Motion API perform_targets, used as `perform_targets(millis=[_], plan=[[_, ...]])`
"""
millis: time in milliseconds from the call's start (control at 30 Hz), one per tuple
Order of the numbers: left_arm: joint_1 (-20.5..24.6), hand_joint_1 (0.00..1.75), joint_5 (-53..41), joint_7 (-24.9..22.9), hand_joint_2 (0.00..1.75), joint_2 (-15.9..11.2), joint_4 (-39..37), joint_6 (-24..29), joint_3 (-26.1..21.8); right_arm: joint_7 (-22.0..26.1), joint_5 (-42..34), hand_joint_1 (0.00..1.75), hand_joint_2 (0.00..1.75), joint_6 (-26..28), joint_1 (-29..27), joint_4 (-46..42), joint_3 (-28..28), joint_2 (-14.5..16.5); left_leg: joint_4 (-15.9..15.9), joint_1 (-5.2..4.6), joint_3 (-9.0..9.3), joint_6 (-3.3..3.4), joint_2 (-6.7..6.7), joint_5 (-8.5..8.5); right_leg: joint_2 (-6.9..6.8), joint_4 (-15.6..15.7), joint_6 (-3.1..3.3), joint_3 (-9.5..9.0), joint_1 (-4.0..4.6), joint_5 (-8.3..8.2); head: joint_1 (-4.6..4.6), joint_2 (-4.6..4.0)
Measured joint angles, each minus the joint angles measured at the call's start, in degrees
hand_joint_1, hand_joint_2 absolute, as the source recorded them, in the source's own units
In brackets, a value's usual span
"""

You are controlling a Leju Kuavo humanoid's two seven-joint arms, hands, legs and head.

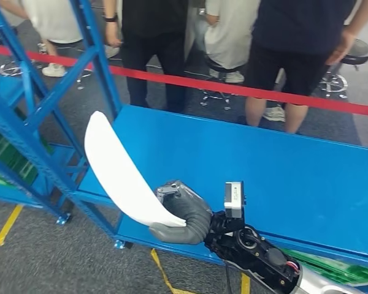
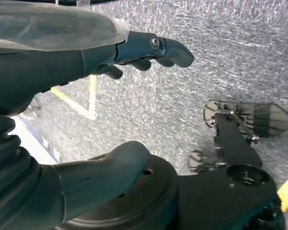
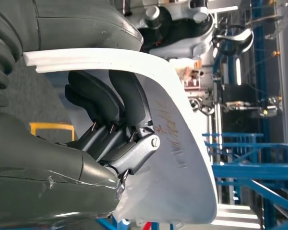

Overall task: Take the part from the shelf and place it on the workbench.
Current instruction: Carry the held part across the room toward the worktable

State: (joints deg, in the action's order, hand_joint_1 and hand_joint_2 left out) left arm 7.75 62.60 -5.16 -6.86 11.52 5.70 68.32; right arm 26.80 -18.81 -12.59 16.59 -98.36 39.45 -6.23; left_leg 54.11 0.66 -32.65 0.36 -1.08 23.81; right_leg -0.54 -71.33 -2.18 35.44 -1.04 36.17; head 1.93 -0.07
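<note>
The right hand [image 1: 182, 211] grips one narrow end of the part [image 1: 119, 171] — grey thumb on one face, dark fingers [image 3: 110, 103] curled against the other. The part is a smooth, white, curved panel, thin-edged and rounded at its far end, with faint scribbled marks on its inner face. It is held in the air over the near left corner of the shelf [image 1: 275, 171], a flat blue deck, reaching out toward its blue metal frame [image 1: 34, 116]. The left hand [image 2: 99, 96] hangs over speckled grey carpet — fingers straight and apart from the thumb, holding nothing. People stand beyond a red barrier tape [image 1: 247, 90].
</note>
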Motion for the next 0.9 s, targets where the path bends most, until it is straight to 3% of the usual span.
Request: perform_targets(millis=[33, 67, 133, 167, 233, 300, 367, 433, 500, 533, 567, 633, 700, 733, 800, 867, 900], plan=[[-0.01, 0.0, 0.01, 0.03, 1.75, -0.01, -0.01, 0.0, 0.0, 0.0, -0.01, 1.75, 1.75, 0.01, -0.05, 0.04, 0.0, 0.0, 0.02, -0.13, 0.09, 0.04, -0.69, 0.03, 0.2, -0.21, 0.15, 0.28, 0.03, -0.74, 0.19, 0.0], [-0.03, 0.0, 0.03, 0.04, 1.75, -0.01, -0.01, 0.0, 0.0, 0.0, -0.01, 1.75, 1.75, 0.01, -0.07, 0.08, 0.0, 0.0, 0.04, -0.22, 0.22, 0.05, -1.4, 0.06, 0.42, 1.88, 0.39, -0.47, 0.07, -2.54, 0.33, 0.0], [-0.07, 0.0, 0.12, 0.04, 1.75, 0.01, -0.01, 0.0, 0.0, 0.04, -0.02, 1.75, 1.75, -0.01, -0.06, 0.11, 0.0, 0.0, 0.09, -0.33, 0.47, -0.08, -2.74, 0.13, 2.27, 9.8, 1.03, -3.7, 0.11, -6.98, 0.55, 0.0], [-0.05, 0.0, 0.18, 0.05, 1.75, -0.02, -0.01, 0.0, 0.0, 0.11, -0.02, 1.75, 1.75, -0.02, -0.05, 0.13, 0.0, 0.0, 0.15, -0.32, 0.39, -0.26, -3.38, 0.11, 3.44, 13.25, 1.27, -5.07, 0.12, -8.3, 0.53, 0.0], [-0.1, 0.0, 0.37, 0.05, 1.75, -0.07, -0.01, 0.0, 0.0, 0.25, -0.01, 1.75, 1.75, -0.11, -0.1, 0.19, 0.01, 0.0, 0.15, -0.13, -0.13, -0.87, -4.43, -0.16, 4.86, 16.14, 1.52, -6.39, 0.28, -8.68, 0.59, 0.0], [-0.36, 0.0, 0.53, 0.09, 1.75, -0.26, -0.03, 0.01, 0.0, 0.35, 0.0, 1.75, 1.75, -0.22, -0.14, 0.23, 0.03, 0.03, 0.06, 0.04, -0.49, -1.59, -5.21, -0.45, 3.93, 16.77, 1.82, -6.87, 0.22, -8.89, 0.72, 0.0], [-0.6, 0.0, 0.65, 0.2, 1.75, -0.37, -0.06, 0.03, 0.0, 0.47, 0.04, 1.75, 1.75, -0.38, -0.12, 0.25, 0.05, 0.15, 2.2, -0.15, -1.54, -2.19, -3.57, 0.84, 2.7, 17.45, 2.31, -7.18, -0.08, -9.29, 0.14, 0.0], [-0.55, 0.0, 0.85, 0.37, 1.75, -0.37, -0.07, 0.04, 0.0, 0.6, 0.08, 1.75, 1.75, -0.61, -0.17, 0.32, 0.06, 0.26, 8.97, -0.14, -4.94, -2.69, -0.77, 4.26, 1.2, 17.75, 2.64, -7.28, -0.03, -9.41, -0.88, 0.0], [-0.55, 0.0, 1.09, 0.56, 1.75, -0.37, -0.07, 0.06, 0.0, 0.74, 0.08, 1.75, 1.75, -1.0, -0.25, 0.55, 0.07, 0.3, 15.73, 0.09, -8.48, -3.11, 0.29, 6.66, -0.37, 17.74, 2.79, -7.19, 0.11, -9.35, -1.57, 0.0], [-0.63, 0.0, 1.18, 0.63, 1.75, -0.37, -0.07, 0.09, 0.0, 0.81, 0.08, 1.75, 1.75, -1.19, -0.28, 0.68, 0.08, 0.31, 16.56, 0.18, -8.96, -3.25, 0.5, 6.48, -1.07, 17.73, 2.8, -7.18, 0.12, -9.31, -1.78, 0.0], [-0.72, 0.0, 1.23, 0.67, 1.75, -0.39, -0.07, 0.13, 0.0, 0.87, 0.08, 1.75, 1.75, -1.32, -0.27, 0.79, 0.09, 0.32, 14.9, 0.26, -8.1, -3.33, 0.74, 5.25, -1.7, 17.72, 2.77, -7.19, 0.09, -9.26, -1.99, 0.0], [-0.79, 0.0, 1.32, 0.71, 1.75, -0.49, -0.07, 0.24, 0.0, 0.94, 0.08, 1.75, 1.75, -1.41, -0.24, 0.86, 0.11, 0.39, 6.73, 0.34, -3.76, -3.22, 2.43, 1.79, -2.76, 17.69, 2.52, -7.36, 0.14, -9.1, -2.38, 0.0], [-0.67, 0.0, 1.39, 0.76, 1.75, -0.56, -0.07, 0.28, -0.01, 0.97, 0.1, 1.75, 1.75, -1.47, -0.11, 0.87, 0.1, 0.48, 0.61, 0.17, -0.42, -2.59, 4.09, -0.08, -3.57, 17.63, 1.97, -7.6, 0.44, -8.74, -2.41, 0.0], [-0.62, 0.0, 1.42, 0.79, 1.75, -0.56, -0.07, 0.28, -0.01, 0.98, 0.12, 1.75, 1.75, -1.53, -0.03, 0.87, 0.1, 0.51, -0.31, 0.03, 0.03, -2.18, 4.37, -0.13, -3.94, 17.61, 1.63, -7.77, 0.61, -8.55, -2.29, 0.0], [-0.66, 0.0, 1.43, 0.81, 1.75, -0.57, -0.07, 0.29, -0.02, 0.98, 0.15, 1.75, 1.75, -1.63, 0.09, 0.87, 0.1, 0.56, -0.25, -0.09, 0.03, -1.44, 3.28, -0.16, -4.62, 17.65, 0.97, -8.1, 0.61, -8.2, -1.93, 0.0], [-0.77, 0.0, 1.45, 0.81, 1.75, -0.58, -0.08, 0.3, -0.02, 1.0, 0.15, 1.75, 1.75, -1.66, 0.18, 0.88, 0.11, 0.6, -0.42, 0.1, 0.12, -0.81, 2.37, -0.3, -3.47, 15.82, 0.36, -7.53, 0.36, -6.62, -1.66, 0.0], [-0.77, 0.0, 1.46, 0.81, 1.75, -0.61, -0.08, 0.31, -0.02, 1.02, 0.15, 1.75, 1.75, -1.66, 0.22, 0.88, 0.11, 0.61, -0.51, 0.23, 0.18, -0.5, 1.94, -0.4, -2.33, 13.05, 0.15, -6.38, 0.25, -4.9, -1.35, 0.0]])
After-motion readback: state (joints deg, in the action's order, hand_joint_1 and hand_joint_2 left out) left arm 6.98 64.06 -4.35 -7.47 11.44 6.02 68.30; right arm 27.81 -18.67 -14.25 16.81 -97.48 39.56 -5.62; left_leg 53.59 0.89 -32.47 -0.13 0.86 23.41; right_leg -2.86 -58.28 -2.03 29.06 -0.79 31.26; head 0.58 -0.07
